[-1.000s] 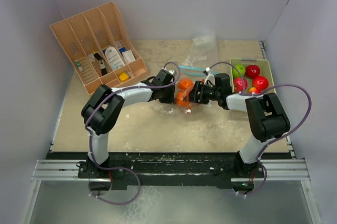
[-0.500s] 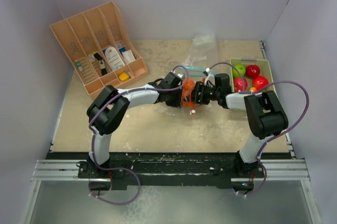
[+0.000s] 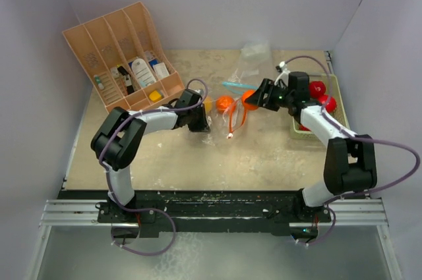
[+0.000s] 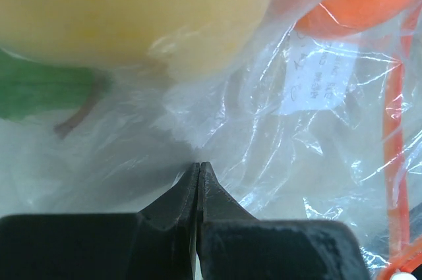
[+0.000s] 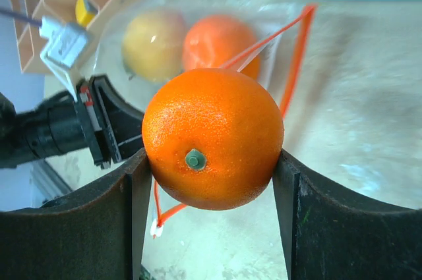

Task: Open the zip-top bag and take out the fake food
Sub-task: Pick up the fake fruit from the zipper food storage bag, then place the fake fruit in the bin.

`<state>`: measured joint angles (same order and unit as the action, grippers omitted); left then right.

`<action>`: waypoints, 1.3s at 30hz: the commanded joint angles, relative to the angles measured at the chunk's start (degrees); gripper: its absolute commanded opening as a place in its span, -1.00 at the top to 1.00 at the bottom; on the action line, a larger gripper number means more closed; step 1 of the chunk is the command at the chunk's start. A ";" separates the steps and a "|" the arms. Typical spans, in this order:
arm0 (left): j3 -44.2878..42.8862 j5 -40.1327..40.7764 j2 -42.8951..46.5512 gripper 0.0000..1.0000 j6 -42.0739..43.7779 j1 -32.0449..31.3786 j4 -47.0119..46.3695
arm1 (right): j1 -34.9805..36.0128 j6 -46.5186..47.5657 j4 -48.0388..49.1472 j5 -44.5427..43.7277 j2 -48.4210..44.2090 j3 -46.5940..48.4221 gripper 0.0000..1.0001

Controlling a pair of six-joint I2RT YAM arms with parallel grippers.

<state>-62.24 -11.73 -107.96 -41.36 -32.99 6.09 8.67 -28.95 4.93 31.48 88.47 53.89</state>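
Progress of the unpacking, shown in three views. At the centre of the overhead view you see the bag lying on the table. The left claw is fully closed and pinches a fold of the clear film at the bag's left end.

The right claw, just right of centre, stands partly open with both fingers pressed against an orange. It holds the orange clear of the bag, between the bag and the tray at the right edge.

Done so far: the bag reads as open, and at least two red fruits sit in the tray — the arm hides the rest of it.

Left to do: a yellow fruit and a second orange show through the film, so you have those two to lift out once the held orange is set down.
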 commanded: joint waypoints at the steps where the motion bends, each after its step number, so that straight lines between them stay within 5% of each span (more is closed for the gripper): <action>1: 1.38 0.66 3.07 1.00 -0.66 0.83 -0.90 | -6.56 0.62 -8.19 -4.72 -4.73 5.75 0.31; 14: 3.14 -0.83 6.29 1.00 -0.21 0.76 -1.97 | -22.69 1.57 -22.47 -17.48 6.93 20.77 0.21; 20: 3.61 -1.97 8.84 1.00 0.30 0.74 -1.73 | -24.21 3.06 -24.87 -23.42 11.40 26.23 -0.35; 24: 3.34 -2.22 10.01 1.00 0.97 0.74 -1.04 | -24.22 5.00 -27.04 -24.94 10.86 29.94 -0.95; 32: 1.47 -2.51 10.86 1.00 1.26 0.74 -0.61 | -21.73 6.03 -24.78 -26.08 1.59 24.71 -0.99; 39: -2.62 -2.78 10.23 1.00 2.59 0.74 -0.66 | -9.04 5.16 -20.63 -23.04 -7.18 13.24 -0.76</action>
<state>-59.94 -13.37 -99.72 -40.88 -32.27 6.44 -7.68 -23.79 -18.79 6.74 84.60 71.94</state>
